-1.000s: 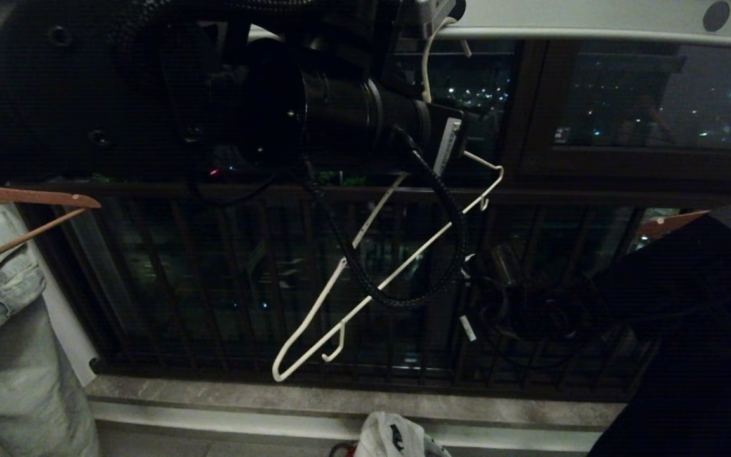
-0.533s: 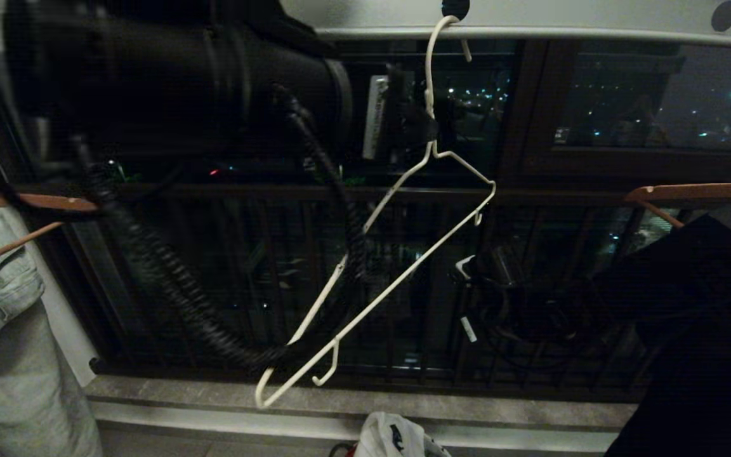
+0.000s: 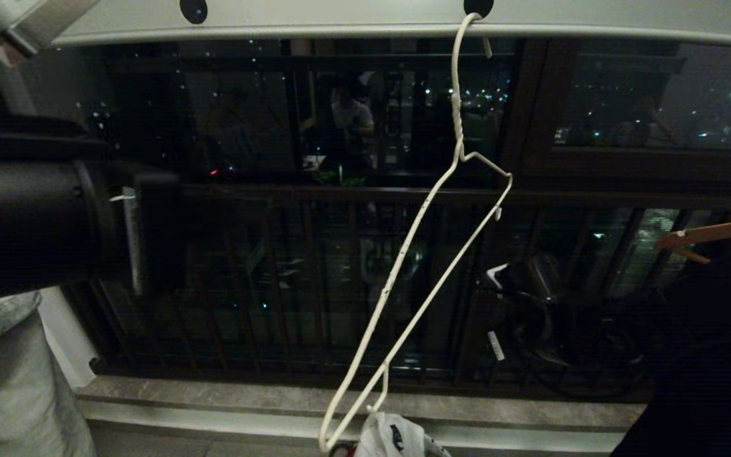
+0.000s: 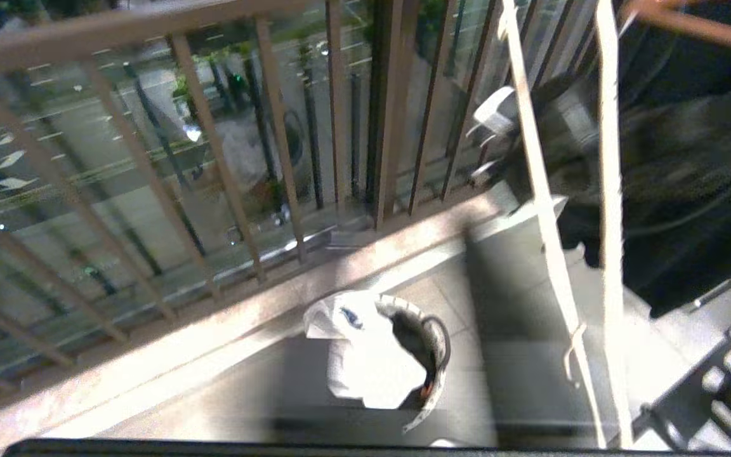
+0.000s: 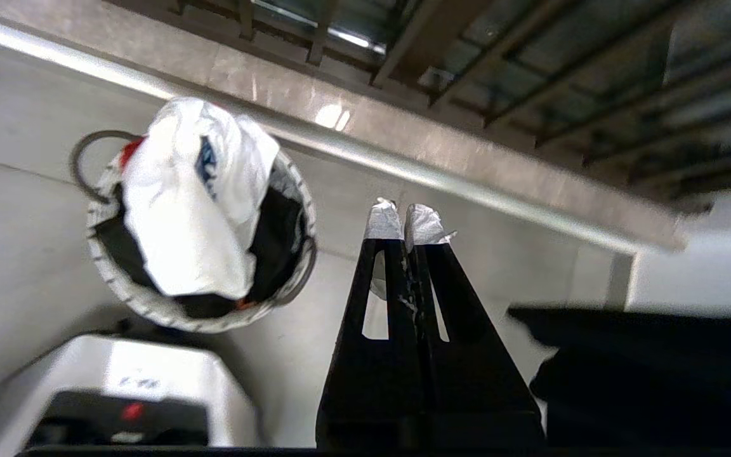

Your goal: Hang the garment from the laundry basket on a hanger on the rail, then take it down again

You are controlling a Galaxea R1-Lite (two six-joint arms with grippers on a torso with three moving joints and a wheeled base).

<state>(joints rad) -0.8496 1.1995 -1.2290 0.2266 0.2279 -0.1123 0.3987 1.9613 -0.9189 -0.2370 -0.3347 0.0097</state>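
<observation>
One limp, light garment heaped in laundry basket; pinch its topmost fold. Right gripper jaws together, empty; left's cannot tell.

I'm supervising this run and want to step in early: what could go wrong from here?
1. The white wire hanger hangs steeply tilted from the rail, so it may swing or slip off when loaded.
2. The T-shirt is bunched in the laundry basket; the shut right end effector might grab several folds or snag a loop handle.
</observation>
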